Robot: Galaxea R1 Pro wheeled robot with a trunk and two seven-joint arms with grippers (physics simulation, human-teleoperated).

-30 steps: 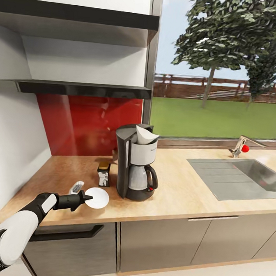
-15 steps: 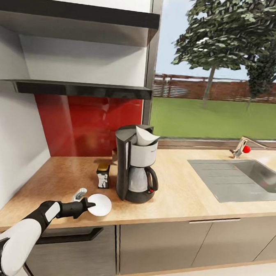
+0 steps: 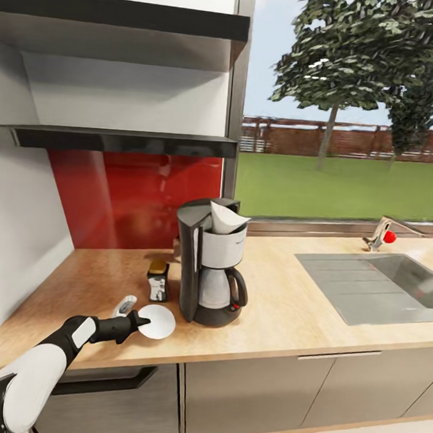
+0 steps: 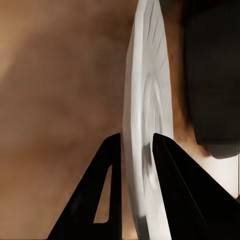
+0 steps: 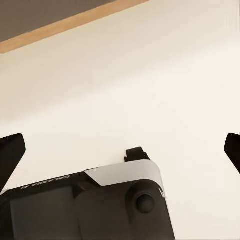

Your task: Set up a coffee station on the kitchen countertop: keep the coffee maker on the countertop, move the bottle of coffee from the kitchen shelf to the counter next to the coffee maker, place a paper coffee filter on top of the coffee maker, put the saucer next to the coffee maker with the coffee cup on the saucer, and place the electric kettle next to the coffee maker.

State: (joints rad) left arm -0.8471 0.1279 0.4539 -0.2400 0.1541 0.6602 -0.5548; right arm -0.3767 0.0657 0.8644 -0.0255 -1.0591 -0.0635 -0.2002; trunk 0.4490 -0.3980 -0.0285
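Saucer [image 3: 157, 321] left of coffee maker [image 3: 209, 269]

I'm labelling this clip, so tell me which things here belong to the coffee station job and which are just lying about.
Job: coffee maker, paper coffee filter, bottle of coffee, saucer in the left gripper, kitchen countertop, kitchen shelf.

Lying about: small grey object, tap, sink.

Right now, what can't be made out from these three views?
- Head view: whether the saucer rests on the kitchen countertop or hangs just above it; the angle hides it.
- Head view: the bottle of coffee label is too small to read.
- Left wrist view: the left gripper fingers straddle the saucer rim, contact unclear.
- Right wrist view: the right gripper fingertips are cut off by the edges.
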